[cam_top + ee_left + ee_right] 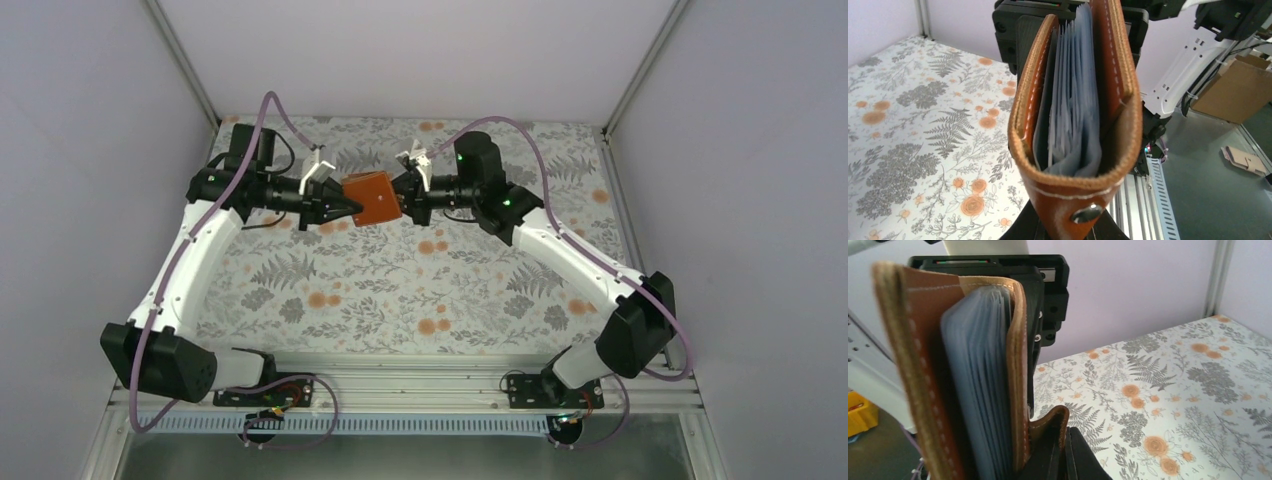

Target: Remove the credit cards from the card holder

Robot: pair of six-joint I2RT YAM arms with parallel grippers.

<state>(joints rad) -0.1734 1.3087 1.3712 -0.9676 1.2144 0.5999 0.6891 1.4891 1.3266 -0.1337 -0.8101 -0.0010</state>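
1. I am clamping my left gripper (345, 207) and my right gripper (403, 205) together on opposite ends of the card holder (375, 200), holding it in the air between them, above the far part of the table.
2. The card holder is standing slightly ajar, its brown covers parting around a stack of blue-grey sleeves (1073, 100). I am not seeing the credit cards themselves; they are presumably sitting inside those sleeves.
3. My right fingers are pinching at the little brown tab (1050, 422), while my left ones are gripping beside the metal snap (1087, 214).
4. To do this step well, I am judging that the right side should be anchoring firmly while the left is opening and letting go of its end, without twisting the leather or tugging it out of the anchoring grip.
5. Pale, plain walls (400, 50) are enclosing the workspace on three sides.
6. The table (400, 290) is wearing a cloth printed with grey ferns and orange flowers, soft-looking for anything falling.
7. A cardboard box (1233, 90) is sitting beyond the table's edge.
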